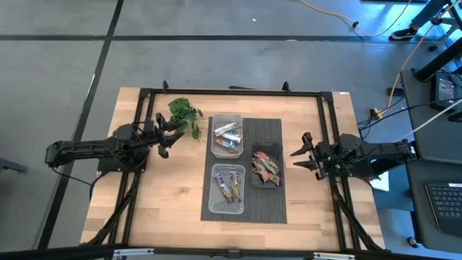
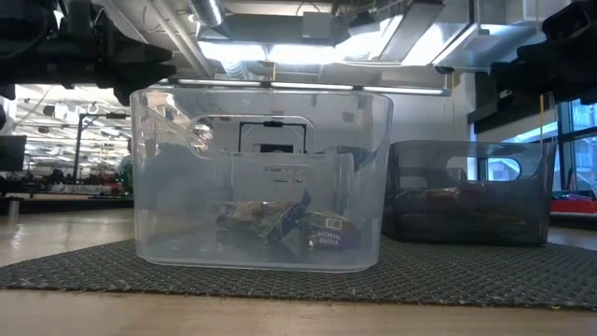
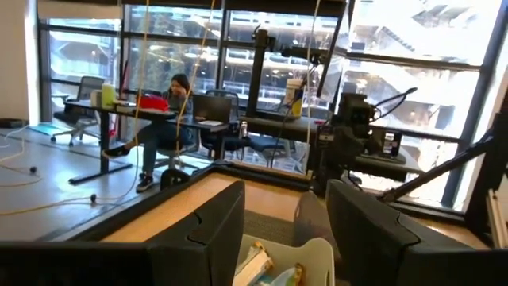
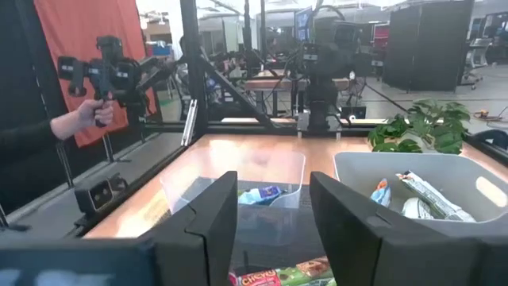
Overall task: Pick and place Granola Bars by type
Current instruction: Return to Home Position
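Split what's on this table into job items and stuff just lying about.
Job: shiny wrapped granola bars; clear plastic tub; pale grey plastic tub; dark smoky plastic tub.
Lying about: leafy green sprig; dark woven mat.

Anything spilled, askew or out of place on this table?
Nothing stands out. Every granola bar in view lies inside the three bins on the mat; only the leafy sprig lies loose, near the left gripper.

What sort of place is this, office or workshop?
Likely a robotics lab in an open office: left arm and right arm flank a wooden table, a person sits at a desk, cables cross the floor.
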You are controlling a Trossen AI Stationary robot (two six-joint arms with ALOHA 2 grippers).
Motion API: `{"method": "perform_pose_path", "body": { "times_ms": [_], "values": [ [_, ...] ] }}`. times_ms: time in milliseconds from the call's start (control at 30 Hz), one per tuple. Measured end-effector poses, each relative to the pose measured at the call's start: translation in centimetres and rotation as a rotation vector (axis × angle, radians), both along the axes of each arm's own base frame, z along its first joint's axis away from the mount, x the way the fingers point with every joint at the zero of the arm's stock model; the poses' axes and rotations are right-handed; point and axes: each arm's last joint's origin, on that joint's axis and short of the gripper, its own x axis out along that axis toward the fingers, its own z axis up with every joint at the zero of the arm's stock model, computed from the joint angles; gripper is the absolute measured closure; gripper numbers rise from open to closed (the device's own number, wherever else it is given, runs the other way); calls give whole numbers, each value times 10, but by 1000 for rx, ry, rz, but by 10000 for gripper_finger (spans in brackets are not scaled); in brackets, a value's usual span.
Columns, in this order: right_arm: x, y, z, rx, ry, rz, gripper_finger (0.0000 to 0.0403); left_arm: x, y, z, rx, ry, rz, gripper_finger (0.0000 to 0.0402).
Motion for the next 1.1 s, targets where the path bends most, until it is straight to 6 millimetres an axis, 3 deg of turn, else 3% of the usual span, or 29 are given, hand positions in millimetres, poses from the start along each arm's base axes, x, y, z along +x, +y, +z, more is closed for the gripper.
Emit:
{"method": "perform_pose_path", "body": {
  "times_ms": [333,1100],
  "values": [
    [1,-4,-3,-48,22,-140,240,0,2,-12,-86,106,41,231],
    [1,-4,-2,-89,15,-143,240,0,2,-12,-78,110,47,231]
  ]
}}
